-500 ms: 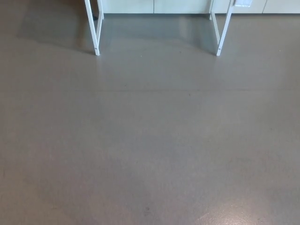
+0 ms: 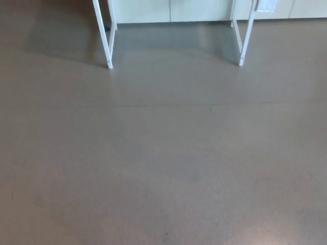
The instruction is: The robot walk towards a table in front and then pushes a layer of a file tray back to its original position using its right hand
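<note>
Only the white legs of a table show at the top of the head view: a left leg pair (image 2: pixel 106 38) and a right leg pair (image 2: pixel 244 38). The tabletop and the file tray are out of the picture. Neither of my hands shows.
Grey-brown floor (image 2: pixel 163 153) fills most of the view between me and the table legs. A pale wall or cabinet base (image 2: pixel 171 10) runs behind the legs. A small white thing (image 2: pixel 265 5) hangs at the top right edge.
The whole picture has shifted: the table legs sit slightly lower and further right in the frame, so the camera has moved. Nothing else differs.
</note>
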`<state>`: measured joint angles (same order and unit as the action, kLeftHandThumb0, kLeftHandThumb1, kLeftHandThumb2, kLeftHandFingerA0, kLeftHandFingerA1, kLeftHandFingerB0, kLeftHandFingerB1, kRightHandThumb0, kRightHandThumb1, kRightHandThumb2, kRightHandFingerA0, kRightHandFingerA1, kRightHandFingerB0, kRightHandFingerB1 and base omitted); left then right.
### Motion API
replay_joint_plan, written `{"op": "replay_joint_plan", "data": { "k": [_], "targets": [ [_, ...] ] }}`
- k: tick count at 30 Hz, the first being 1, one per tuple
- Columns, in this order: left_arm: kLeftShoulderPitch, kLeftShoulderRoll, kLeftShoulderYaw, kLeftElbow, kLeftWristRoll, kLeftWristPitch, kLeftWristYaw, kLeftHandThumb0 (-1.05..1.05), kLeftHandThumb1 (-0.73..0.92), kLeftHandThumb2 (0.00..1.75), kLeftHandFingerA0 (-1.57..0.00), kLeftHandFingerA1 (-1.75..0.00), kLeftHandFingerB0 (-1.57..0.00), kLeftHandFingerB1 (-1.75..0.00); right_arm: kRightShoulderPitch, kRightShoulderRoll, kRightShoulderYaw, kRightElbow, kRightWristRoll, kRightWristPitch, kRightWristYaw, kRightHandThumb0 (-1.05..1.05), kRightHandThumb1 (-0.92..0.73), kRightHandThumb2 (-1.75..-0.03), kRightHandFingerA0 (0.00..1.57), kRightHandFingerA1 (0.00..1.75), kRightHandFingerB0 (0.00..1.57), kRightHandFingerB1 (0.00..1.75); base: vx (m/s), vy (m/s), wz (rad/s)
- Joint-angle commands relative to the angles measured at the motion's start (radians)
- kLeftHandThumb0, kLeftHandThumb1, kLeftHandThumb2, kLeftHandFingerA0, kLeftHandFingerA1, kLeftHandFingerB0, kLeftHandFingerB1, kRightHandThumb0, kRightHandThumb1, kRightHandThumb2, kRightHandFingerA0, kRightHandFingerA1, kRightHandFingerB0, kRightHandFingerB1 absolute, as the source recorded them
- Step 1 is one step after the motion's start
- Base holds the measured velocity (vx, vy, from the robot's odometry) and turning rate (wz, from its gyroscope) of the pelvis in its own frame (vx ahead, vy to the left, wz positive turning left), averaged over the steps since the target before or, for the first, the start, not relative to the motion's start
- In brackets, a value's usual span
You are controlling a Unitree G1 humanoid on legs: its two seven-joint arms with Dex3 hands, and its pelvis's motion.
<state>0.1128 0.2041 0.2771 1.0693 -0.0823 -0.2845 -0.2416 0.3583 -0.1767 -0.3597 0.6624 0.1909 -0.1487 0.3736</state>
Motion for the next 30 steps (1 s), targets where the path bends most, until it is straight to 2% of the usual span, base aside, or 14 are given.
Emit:
{"op": "replay_joint_plan", "data": {
  "k": [1,3,4,6,8,10,12,14,16,18,20,21,23,30],
  "targets": [
    [-0.003,0.016,-0.007,0.039,-0.003,-0.038,-0.01,-0.44,0.32,0.92,-0.52,-0.8,-0.3,-0.63,0.0,-0.021,-0.006,0.025,0.023,-0.037,0.023,-0.27,-0.62,-0.58,0.49,0.48,0.37,0.4,-0.03,0.026,-0.12],
    [-0.016,0.011,-0.02,0.04,0.008,-0.036,0.005,-0.42,0.36,0.81,-0.54,-0.89,-0.32,-0.62,0.0,-0.025,-0.008,0.023,0.029,-0.036,0.025,-0.25,-0.62,-0.58,0.5,0.48,0.37,0.4,0.03,0.058,-0.01],
    [-0.02,0.009,-0.026,0.04,0.012,-0.032,0.012,-0.41,0.3,0.92,-0.58,-0.82,-0.31,-0.64,0.005,-0.027,-0.007,0.013,0.026,-0.03,0.016,-0.33,-0.54,-0.7,0.47,0.52,0.35,0.46,0.05,0.151,-0.06],
    [-0.021,0.012,-0.03,0.041,0.009,-0.028,0.011,-0.4,0.31,0.92,-0.59,-0.83,-0.32,-0.64,0.016,-0.027,0.001,-0.002,0.016,-0.026,0.003,-0.27,-0.62,-0.58,0.51,0.46,0.37,0.39,0.01,0.225,-0.13],
    [-0.015,0.016,-0.035,0.038,0.009,-0.036,0.01,-0.4,0.38,0.85,-0.58,-0.88,-0.32,-0.62,0.013,-0.026,0.005,0.003,0.014,-0.029,-0.002,-0.33,-0.53,-0.69,0.47,0.53,0.37,0.47,0.17,0.403,-0.2],
    [-0.012,0.018,-0.035,0.031,0.003,-0.035,0.009,-0.39,0.37,0.86,-0.59,-0.89,-0.32,-0.62,0.016,-0.018,0.006,-0.02,0.021,-0.012,-0.005,-0.25,-0.61,-0.58,0.52,0.49,0.39,0.41,0.23,0.463,-0.16],
    [-0.015,0.02,-0.035,0.03,-0.001,-0.034,0.008,-0.39,0.36,0.87,-0.61,-0.9,-0.31,-0.62,0.009,-0.02,0.013,-0.025,0.009,0.005,-0.023,-0.32,-0.53,-0.69,0.49,0.53,0.37,0.46,0.13,0.149,-0.04],
    [-0.015,0.025,-0.041,0.049,0.005,-0.033,0.002,-0.38,0.31,0.94,-0.59,-0.81,-0.31,-0.63,0.005,-0.035,0.019,0.032,-0.003,-0.049,-0.005,-0.28,-0.62,-0.58,0.51,0.46,0.39,0.39,0.16,0.12,0.04],
    [-0.015,0.025,-0.043,0.048,0.003,-0.03,-0.002,-0.35,0.35,0.85,-0.55,-0.85,-0.33,-0.6,0.009,-0.034,0.023,0.019,-0.006,-0.039,-0.018,-0.35,-0.54,-0.7,0.48,0.52,0.36,0.46,0.2,0.067,0.05],
    [-0.019,0.024,-0.04,0.054,-0.005,-0.027,-0.006,-0.31,0.28,0.94,-0.58,-0.82,-0.33,-0.63,0.003,-0.037,0.028,0.032,-0.011,-0.048,-0.021,-0.27,-0.62,-0.58,0.53,0.47,0.38,0.39,0.17,-0.011,0.13],
    [-0.018,0.025,-0.042,0.051,-0.003,-0.026,0.001,-0.3,0.3,0.87,-0.55,-0.88,-0.35,-0.61,-0.005,-0.041,0.033,0.05,-0.013,-0.064,-0.018,-0.28,-0.62,-0.58,0.54,0.48,0.38,0.4,0.21,-0.098,0.13],
    [-0.018,0.025,-0.043,0.051,-0.001,-0.025,0.004,-0.28,0.29,0.87,-0.55,-0.89,-0.35,-0.6,-0.006,-0.04,0.031,0.05,-0.007,-0.06,-0.015,-0.34,-0.53,-0.7,0.48,0.54,0.35,0.47,0.25,-0.157,0.12],
    [-0.019,0.024,-0.046,0.054,0.002,-0.019,0.011,-0.28,0.29,0.87,-0.54,-0.89,-0.35,-0.59,0.01,-0.039,0.032,0.022,0.001,-0.047,-0.013,-0.28,-0.62,-0.58,0.52,0.49,0.38,0.4,0.19,-0.205,0.15],
    [-0.007,0.027,-0.064,0.047,0.008,-0.028,0.003,-0.3,0.3,0.88,-0.53,-0.89,-0.34,-0.59,0.014,-0.048,0.04,0.052,-0.008,-0.055,-0.025,-0.28,-0.62,-0.58,0.52,0.46,0.38,0.38,0.3,-0.234,0.06]
  ]
}}
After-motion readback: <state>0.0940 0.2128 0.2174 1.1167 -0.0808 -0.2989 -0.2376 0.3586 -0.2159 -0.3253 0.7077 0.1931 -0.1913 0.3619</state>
